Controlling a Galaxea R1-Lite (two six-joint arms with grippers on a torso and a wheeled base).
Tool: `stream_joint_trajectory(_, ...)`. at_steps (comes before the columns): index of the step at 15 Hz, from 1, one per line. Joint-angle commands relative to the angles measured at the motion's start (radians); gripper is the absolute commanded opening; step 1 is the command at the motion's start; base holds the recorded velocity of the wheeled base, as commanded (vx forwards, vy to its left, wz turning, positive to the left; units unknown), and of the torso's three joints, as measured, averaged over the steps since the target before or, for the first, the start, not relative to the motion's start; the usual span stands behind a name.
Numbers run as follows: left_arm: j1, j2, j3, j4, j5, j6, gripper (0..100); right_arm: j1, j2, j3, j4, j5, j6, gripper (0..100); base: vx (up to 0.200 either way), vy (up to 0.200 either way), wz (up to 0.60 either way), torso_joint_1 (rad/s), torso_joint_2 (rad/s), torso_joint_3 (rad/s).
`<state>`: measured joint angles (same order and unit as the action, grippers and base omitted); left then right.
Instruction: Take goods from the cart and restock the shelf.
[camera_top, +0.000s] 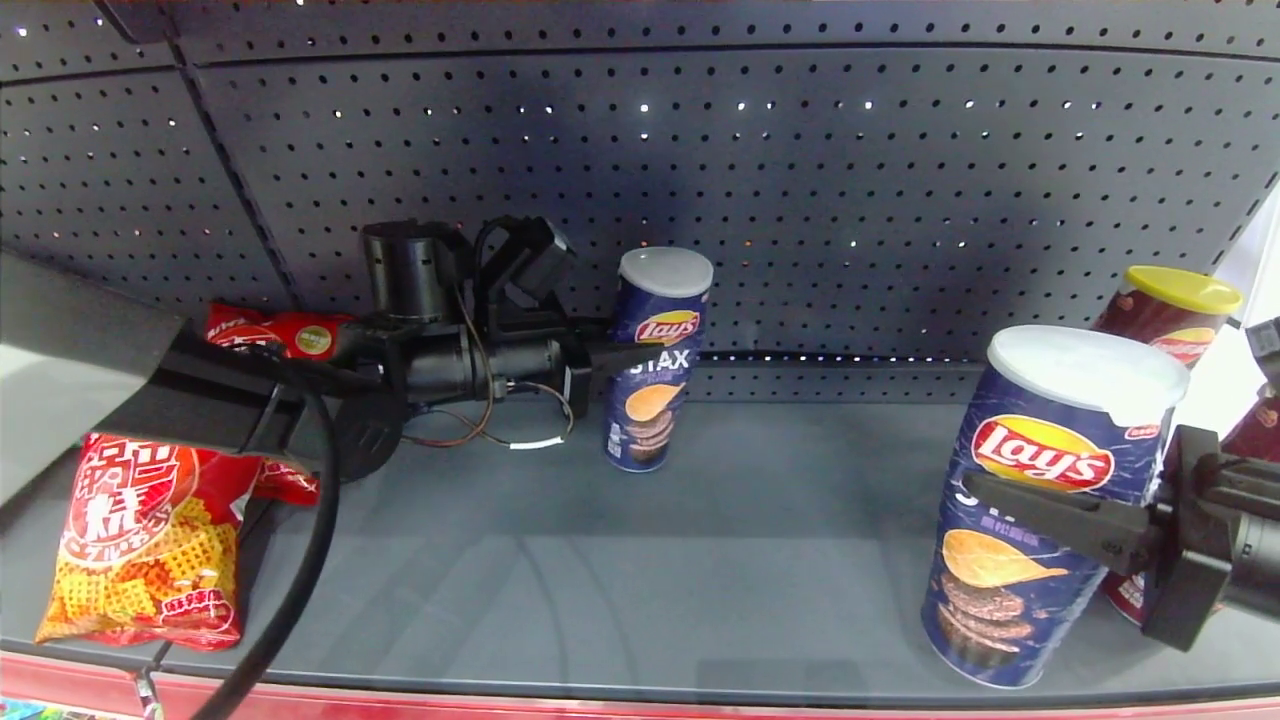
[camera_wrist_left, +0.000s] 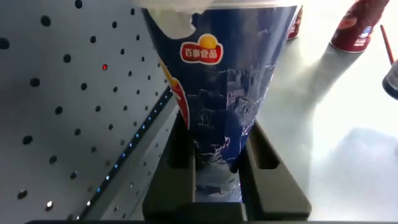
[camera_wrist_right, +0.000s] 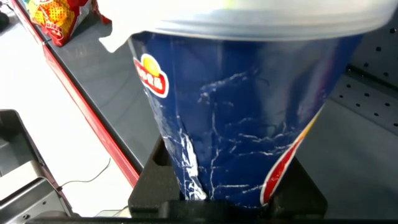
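My left gripper (camera_top: 640, 356) is clamped mid-body on the far can (camera_top: 650, 420), around 12 o'clock, deep in the shelf (camera_top: 600, 560). At 4 o'clock my right gripper (camera_top: 1060, 505) squeezes the near can (camera_top: 1050, 400). I'd judge both light, stiff, slick tubes that dent easily, so hold mid-height. Labels show a red-yellow logo and pictured crisps.

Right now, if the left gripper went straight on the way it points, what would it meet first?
The blue can already held in the left gripper. Past it, the shelf looks free up to the yellow-lidded red can, though depth is unclear.
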<state>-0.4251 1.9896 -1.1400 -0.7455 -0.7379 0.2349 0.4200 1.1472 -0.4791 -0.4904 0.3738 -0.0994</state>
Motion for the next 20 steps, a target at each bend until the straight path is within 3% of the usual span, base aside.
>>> stream_joint_trajectory(1,-0.007,-0.054,0.029,0.0,0.002,0.0,0,0.0,0.0,0.001,0.0,0.0,0.0,0,0.0,0.0,0.0,0.0,0.0,0.0)
stream_joint_trajectory(4,-0.043,-0.141,0.117,0.002,0.003,-0.002,0,0.0,0.003,-0.004,0.0,0.0,-0.002,0,0.0,0.0,0.0,0.0,0.0,0.0)
stream_joint_trajectory(5,-0.072,-0.204,0.204,0.002,0.014,-0.002,0,0.002,0.006,-0.006,0.0,0.0,-0.002,0,0.0,0.0,0.0,0.0,0.0,0.0)
stream_joint_trajectory(6,-0.081,-0.222,0.227,0.002,0.02,-0.005,0,0.002,0.008,-0.007,0.0,0.0,-0.002,0,0.0,0.0,0.0,0.0,0.0,0.0)
stream_joint_trajectory(8,-0.141,-0.342,0.375,0.002,0.066,-0.062,0,0.002,0.008,-0.006,0.0,-0.001,-0.002,0,0.0,0.0,0.0,0.0,0.0,0.0)
stream_joint_trajectory(10,-0.169,-0.403,0.45,0.0,0.103,-0.101,0,0.002,0.014,-0.004,0.001,-0.001,-0.002,0,0.0,0.0,0.0,0.0,0.0,0.0)
stream_joint_trajectory(15,-0.181,-0.43,0.514,0.0,0.118,-0.108,0,0.002,0.026,-0.009,0.0,-0.001,-0.002,0,0.0,0.0,0.0,0.0,0.0,0.0)
stream_joint_trajectory(20,-0.179,-0.359,0.479,-0.002,0.118,-0.106,0,0.002,0.026,-0.012,0.0,-0.001,-0.002,0,0.0,0.0,0.0,0.0,0.0,0.0)
